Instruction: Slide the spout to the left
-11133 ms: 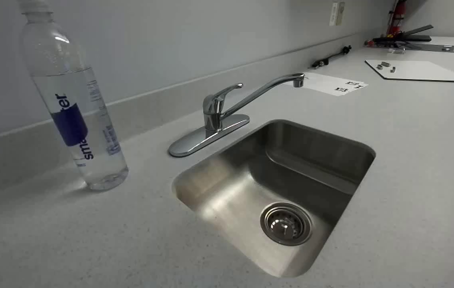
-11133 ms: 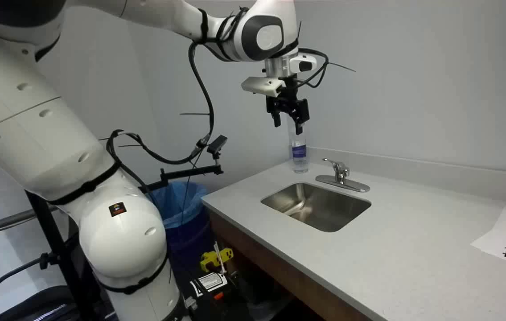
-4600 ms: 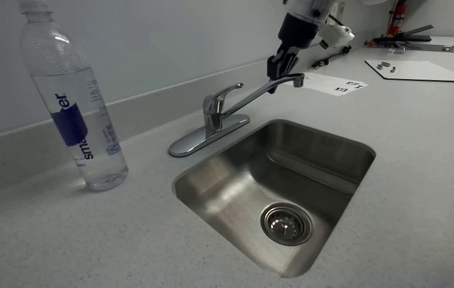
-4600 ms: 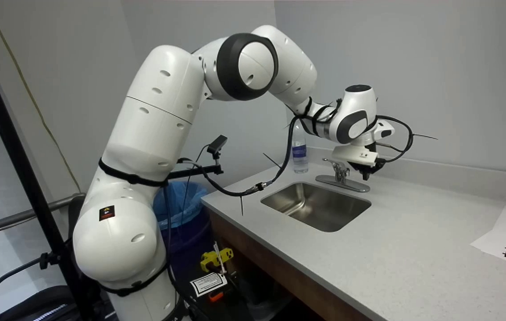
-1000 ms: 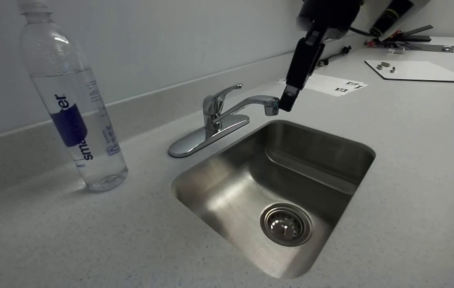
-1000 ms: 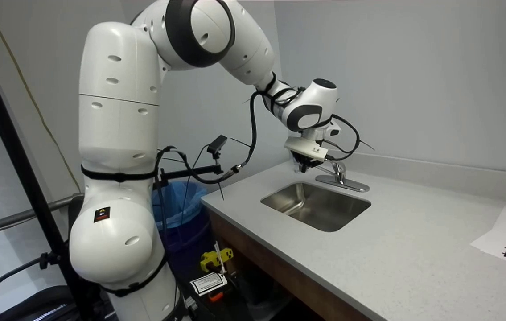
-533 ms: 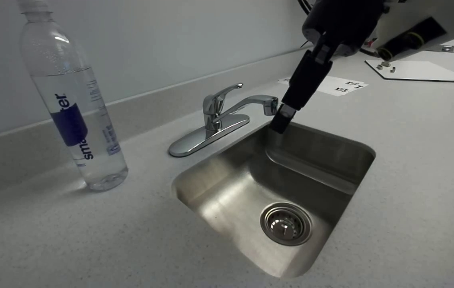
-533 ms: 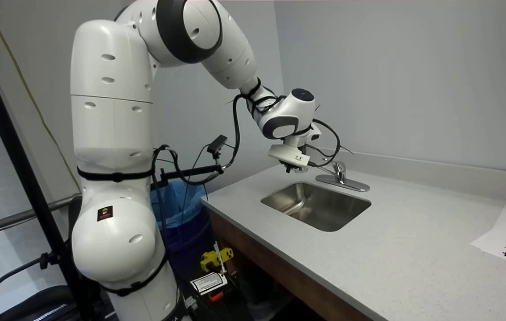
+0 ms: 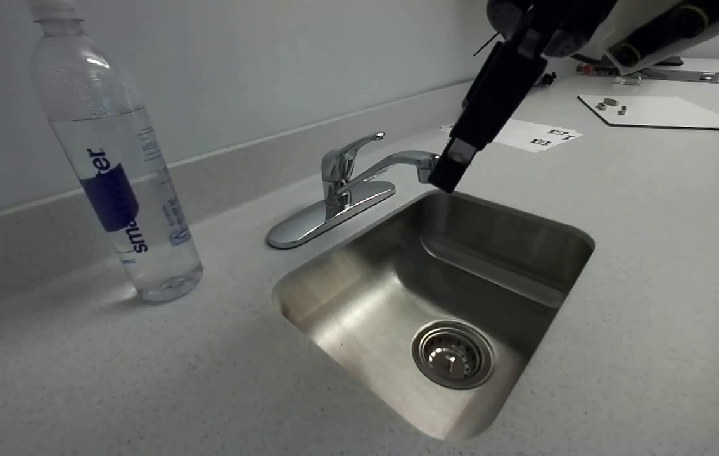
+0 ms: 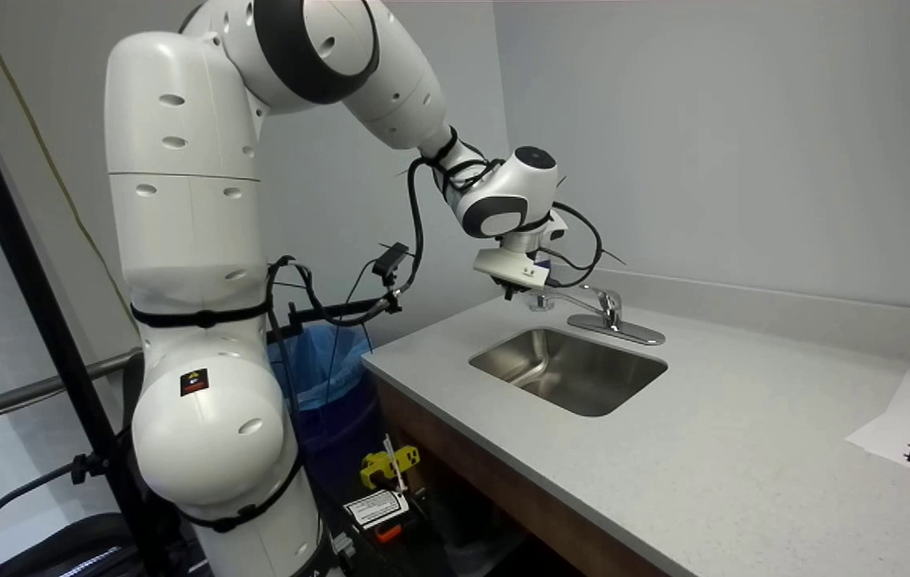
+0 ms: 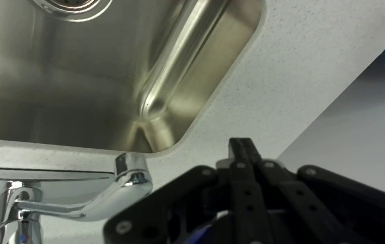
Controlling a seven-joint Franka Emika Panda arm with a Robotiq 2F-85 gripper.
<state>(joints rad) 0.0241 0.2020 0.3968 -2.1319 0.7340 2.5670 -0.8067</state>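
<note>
Rising slightly near the sink [image 11: 211, 71], the gripper [image 11: 241, 144], jaws pressed together on nothing, stands apart from the spout [image 11: 111, 202], which has swung round to reach out from the sink's back edge, so the leftward slide looks largely done.

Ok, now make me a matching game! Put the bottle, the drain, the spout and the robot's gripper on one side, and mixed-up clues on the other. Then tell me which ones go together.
Things:
1. Bottle
2. Drain
3. Spout
4. Gripper

Clues:
A. In the bottom of the sink
B. Black and shut
C. Has a blue-purple label
D. Long, bent and shiny silver

Right pairs: 1-C, 2-A, 3-D, 4-B.
</note>
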